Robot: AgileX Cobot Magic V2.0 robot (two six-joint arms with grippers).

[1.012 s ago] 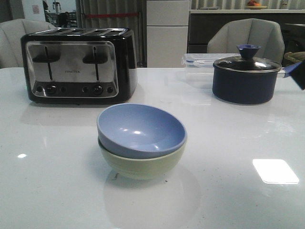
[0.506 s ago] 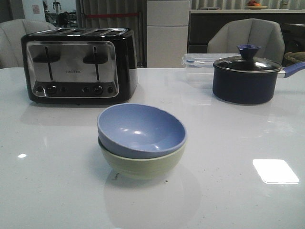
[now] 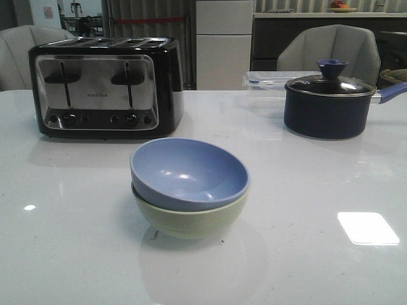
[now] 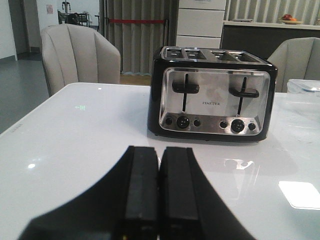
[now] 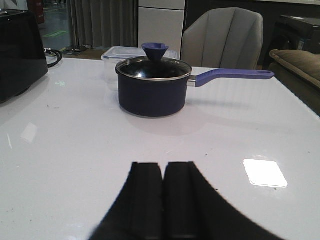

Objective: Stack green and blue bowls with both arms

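Observation:
In the front view the periwinkle blue bowl (image 3: 189,173) sits nested inside the pale sage green bowl (image 3: 191,219) at the middle of the white table, slightly tilted. Neither arm shows in the front view. My left gripper (image 4: 159,152) is shut and empty, low over the table, facing the toaster. My right gripper (image 5: 163,166) is shut and empty, low over the table, facing the navy pot. Neither wrist view shows the bowls.
A black and chrome toaster (image 3: 105,86) stands at the back left. A dark navy lidded pot (image 3: 327,101) with a blue handle stands at the back right, a clear plastic box (image 3: 264,82) behind it. Grey chairs stand beyond the table's far edge.
A dark gripper tip at the front view's right edge one second ago has gone out of view. The bowls have not moved.

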